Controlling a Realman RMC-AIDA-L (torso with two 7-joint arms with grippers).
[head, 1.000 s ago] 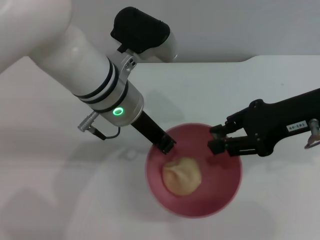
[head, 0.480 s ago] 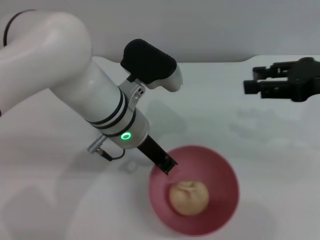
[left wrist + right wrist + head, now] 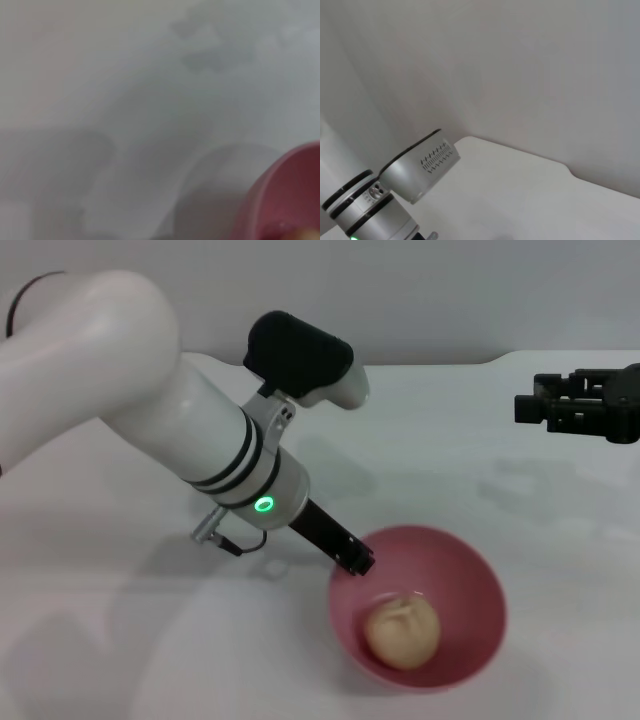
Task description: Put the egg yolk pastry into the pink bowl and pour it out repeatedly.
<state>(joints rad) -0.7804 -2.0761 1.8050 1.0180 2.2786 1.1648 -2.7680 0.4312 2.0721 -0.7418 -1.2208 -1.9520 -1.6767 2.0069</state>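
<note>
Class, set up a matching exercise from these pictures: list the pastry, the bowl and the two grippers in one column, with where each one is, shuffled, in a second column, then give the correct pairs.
Column 1:
1. small round pale tan egg yolk pastry
2. glossy pink plastic bowl
3. left gripper
4. right gripper

Column 2:
A. raised at the far right, away from the bowl
B. standing on the white table
C. lying inside the bowl
D. at the bowl's far-left rim

Pairs: 1-C, 2-B, 3-D, 4-A
</note>
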